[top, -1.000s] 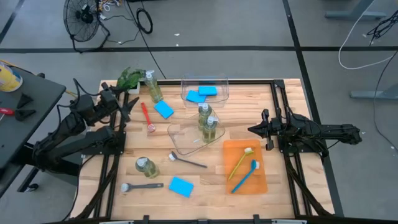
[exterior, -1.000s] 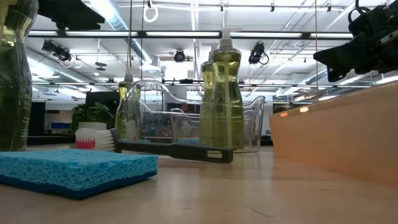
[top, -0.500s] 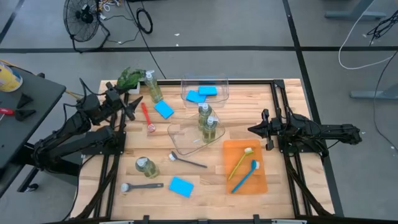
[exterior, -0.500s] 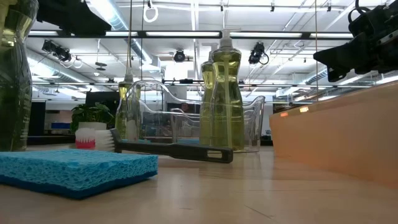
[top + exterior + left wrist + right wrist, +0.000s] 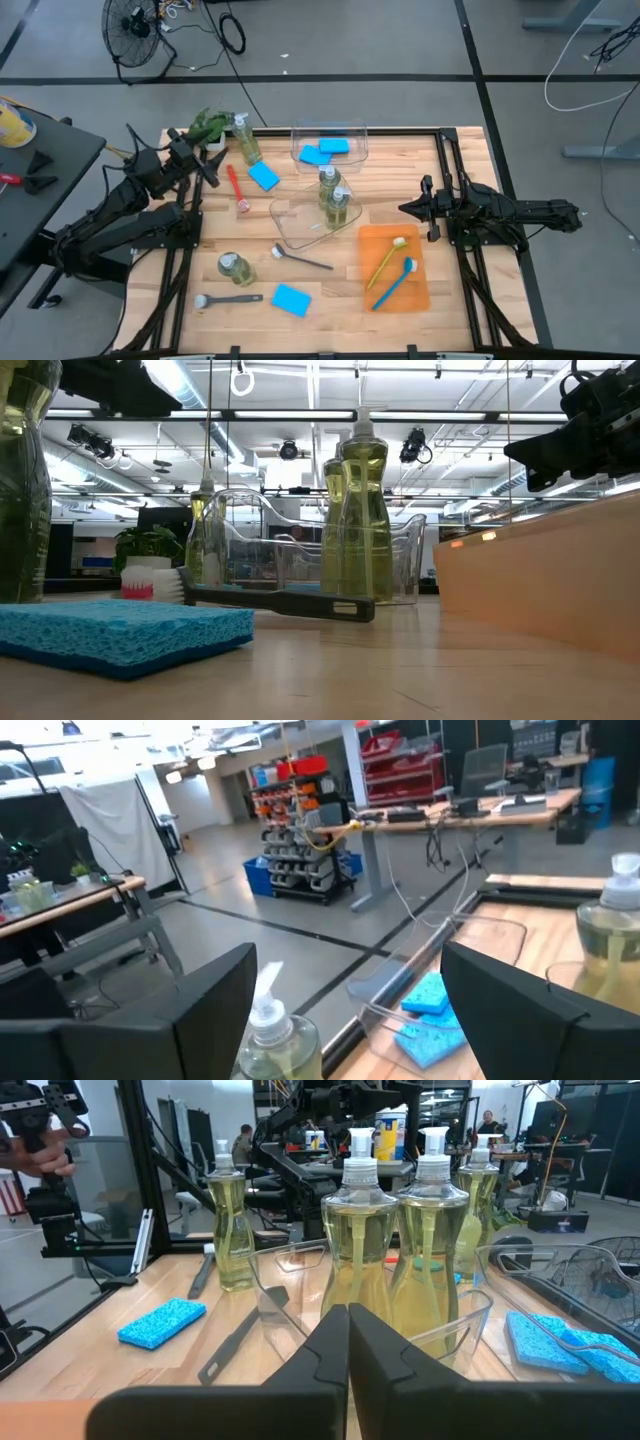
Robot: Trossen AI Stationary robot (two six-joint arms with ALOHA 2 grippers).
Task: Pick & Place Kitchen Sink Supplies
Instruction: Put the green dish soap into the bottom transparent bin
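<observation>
My left gripper [image 5: 207, 170] hovers open over the table's far left part, its fingers pointing sideways just left of a standing pump bottle [image 5: 270, 1038] [image 5: 245, 140]. My right gripper [image 5: 404, 208] [image 5: 347, 1342] waits shut at the right, above the table, facing two pump bottles [image 5: 333, 196] that stand in a clear bin [image 5: 296, 222]. A fourth bottle [image 5: 235, 268] stands near left. A red brush [image 5: 236, 187], two dark grey brushes [image 5: 302, 259] [image 5: 228, 298] and two blue sponges [image 5: 264, 177] [image 5: 291, 299] lie flat on the wood.
A far clear bin [image 5: 352, 135] holds two sponges [image 5: 325, 151]. An orange tray [image 5: 415, 288] at near right carries a yellow-green brush [image 5: 387, 259] and a blue brush [image 5: 395, 283]. A leafy plant [image 5: 208, 124] stands at the far left corner. Black frame rails run along both table sides.
My left gripper has moved a little toward the table's far edge, closer to the pump bottle beside the plant, staying open. The right arm and all objects have kept still.
</observation>
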